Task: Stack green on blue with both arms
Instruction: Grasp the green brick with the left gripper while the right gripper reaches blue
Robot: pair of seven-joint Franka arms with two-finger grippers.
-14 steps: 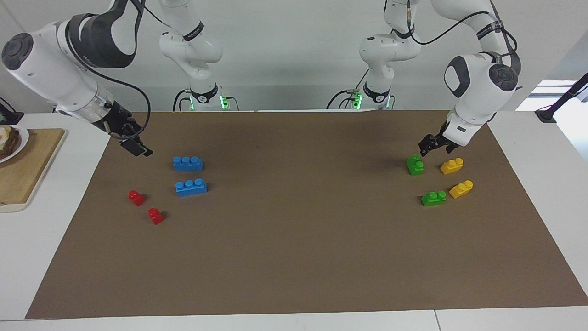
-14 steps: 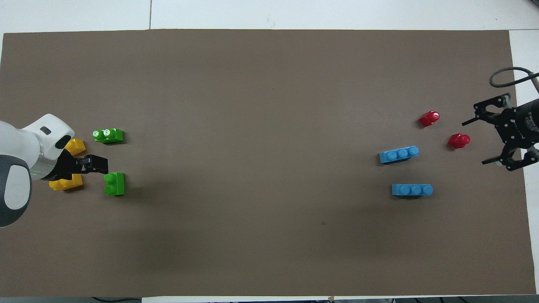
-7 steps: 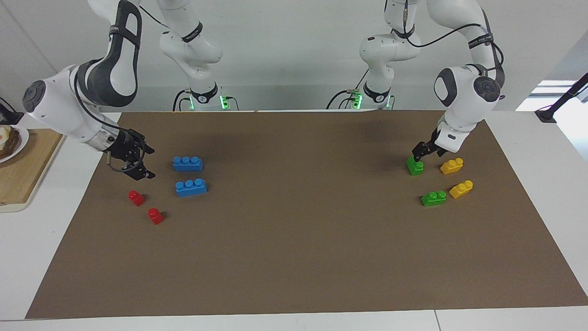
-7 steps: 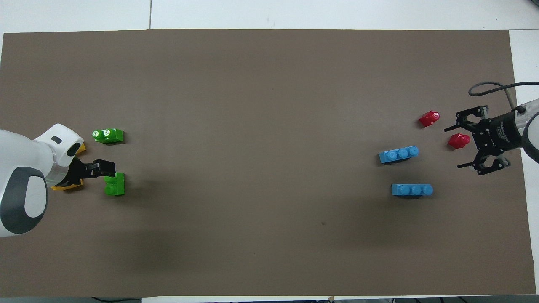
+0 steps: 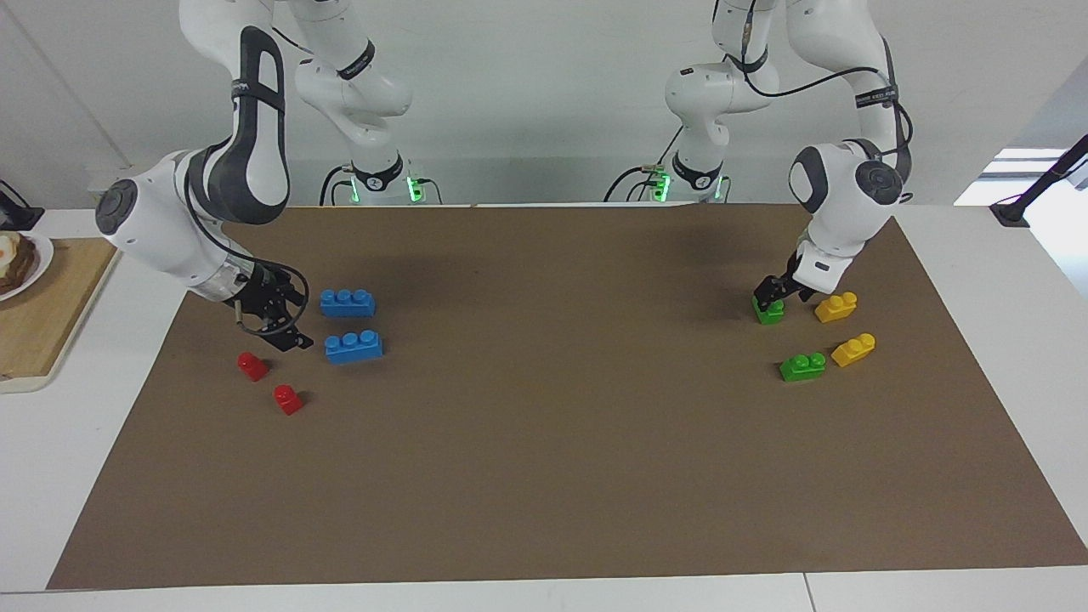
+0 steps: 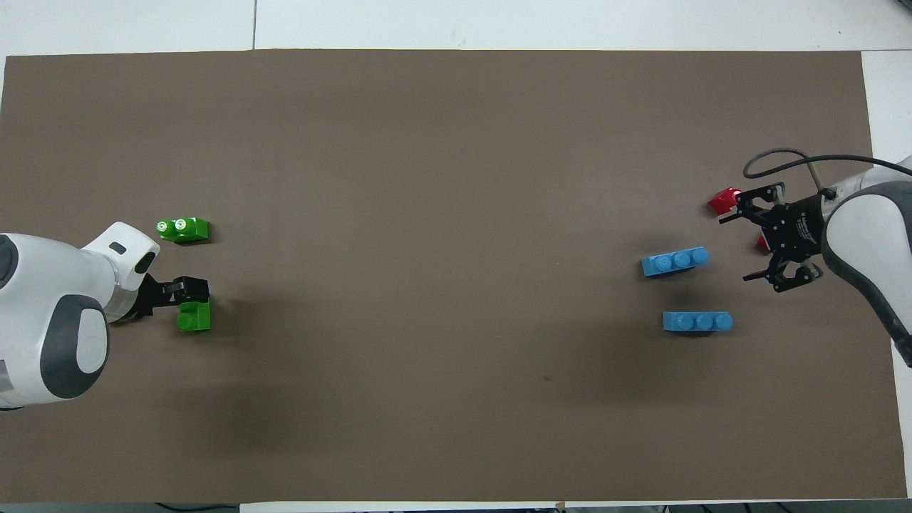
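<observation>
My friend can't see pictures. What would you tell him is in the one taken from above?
The left hand is down at a green brick, open; the right hand is open over two red bricks beside two blue bricks. Another green brick sits nearby.

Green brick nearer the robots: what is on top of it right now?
The left end effector sits down over the green brick, open, covering part of it. Whether it touches the brick cannot be told.
</observation>
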